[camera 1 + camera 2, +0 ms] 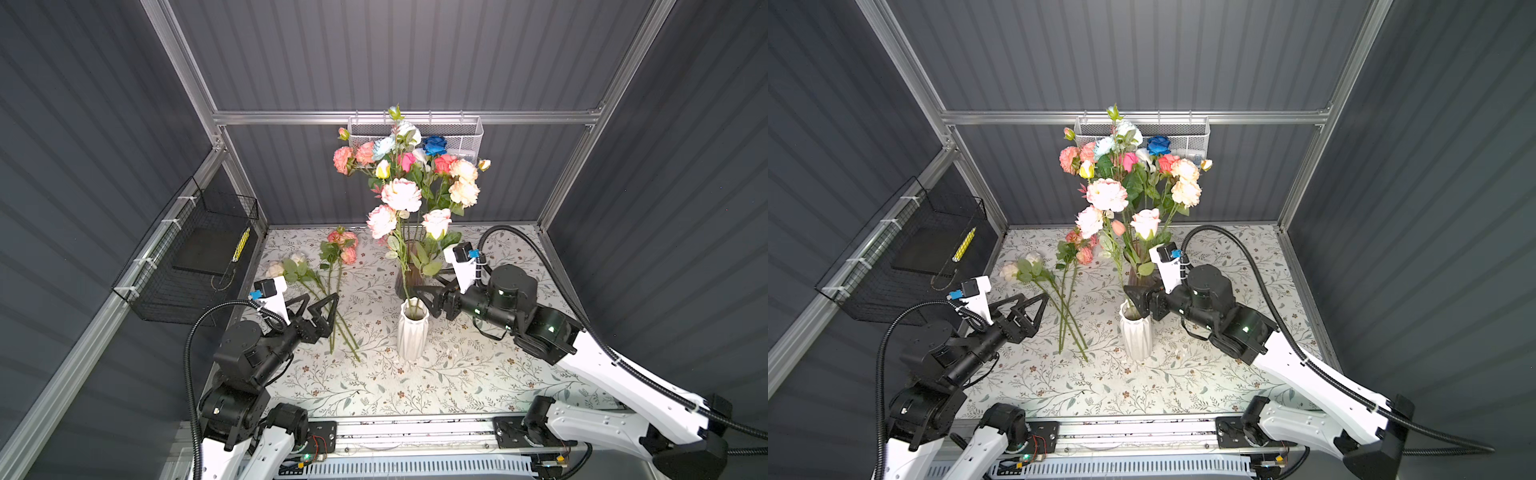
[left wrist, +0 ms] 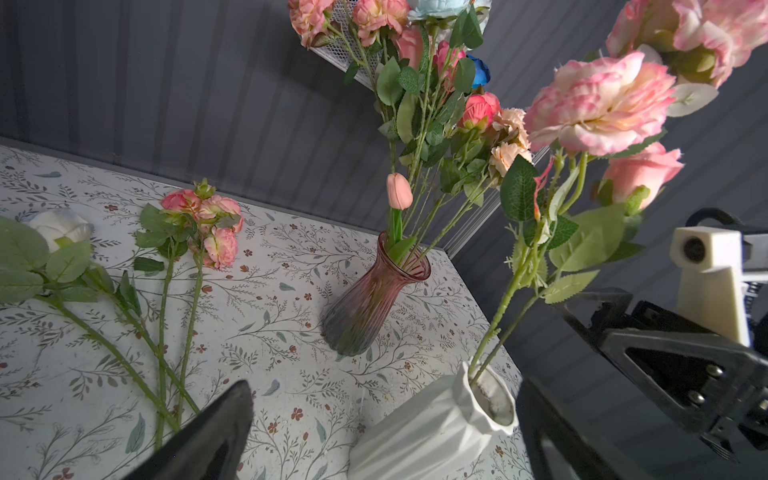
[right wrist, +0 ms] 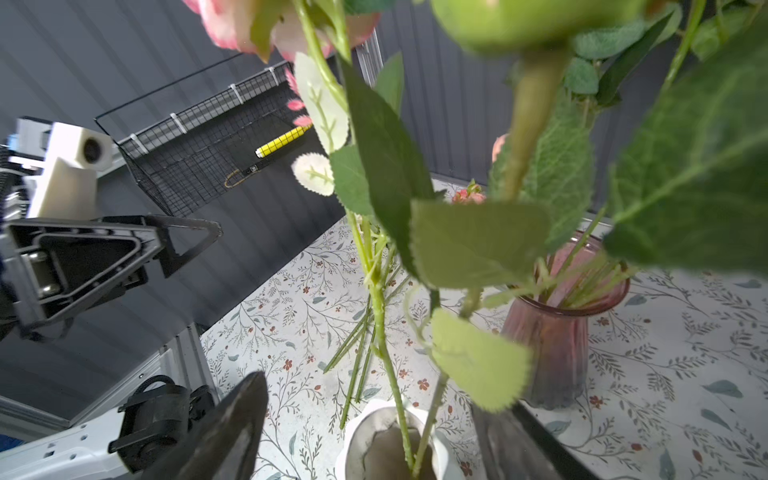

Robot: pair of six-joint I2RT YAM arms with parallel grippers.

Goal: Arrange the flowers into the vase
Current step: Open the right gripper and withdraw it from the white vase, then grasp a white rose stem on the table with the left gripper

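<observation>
Table [image 1: 419, 392] front: bare cloth; passage is left open.
White vase [image 1: 412, 334] mouth: taken by two stems [image 3: 390, 370], flanked by the parted jaws of the right gripper [image 1: 419, 298].
Behind it: barred by the pink glass vase [image 2: 365, 303] and tall blooms [image 1: 401, 194].
Left side: crossed by loose flowers [image 1: 343, 247], under the spread jaws of the left gripper [image 1: 323, 298].

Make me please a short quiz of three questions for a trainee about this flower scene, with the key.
1. True or false: the left gripper holds a flower.
2. The right gripper's open jaws straddle stems that stand in: A) the white ribbed vase; B) the pink glass vase; C) neither vase.
3. Fill in: the deep blue rose stands in the ___ vase.
Key: 1 false, its jaws are open and empty; 2 A; 3 pink glass.
</observation>
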